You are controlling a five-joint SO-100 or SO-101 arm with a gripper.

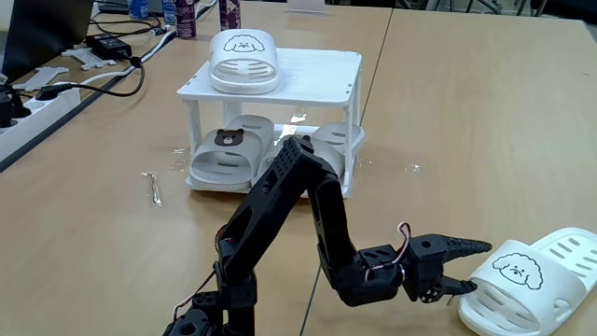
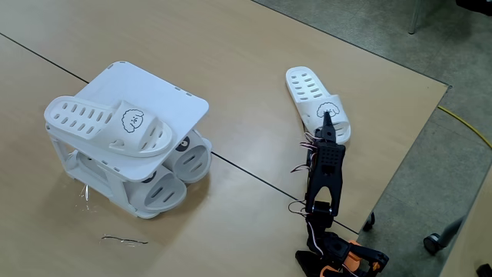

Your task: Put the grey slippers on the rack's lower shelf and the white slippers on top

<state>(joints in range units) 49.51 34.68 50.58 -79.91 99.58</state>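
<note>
The white rack [image 1: 322,79] [image 2: 181,96] stands on the wooden table. One white slipper [image 1: 242,61] [image 2: 108,123] with a dog face lies on its top shelf. Two grey slippers [image 1: 229,149] [image 2: 181,158] sit side by side on the lower shelf [image 1: 350,182], one partly hidden behind the arm in a fixed view. A second white slipper [image 1: 536,280] [image 2: 311,92] lies on the table far from the rack. My gripper [image 1: 478,268] [image 2: 328,119] is open at that slipper's strap end, one finger above its edge and one above the table at the strap's opening.
A power strip [image 1: 42,103], a black adapter with cables [image 1: 112,45] and bottles [image 1: 187,17] line the table's back left. A small bent wire [image 1: 152,187] [image 2: 123,240] lies near the rack. The table edge [image 2: 400,165] runs close beside the loose slipper.
</note>
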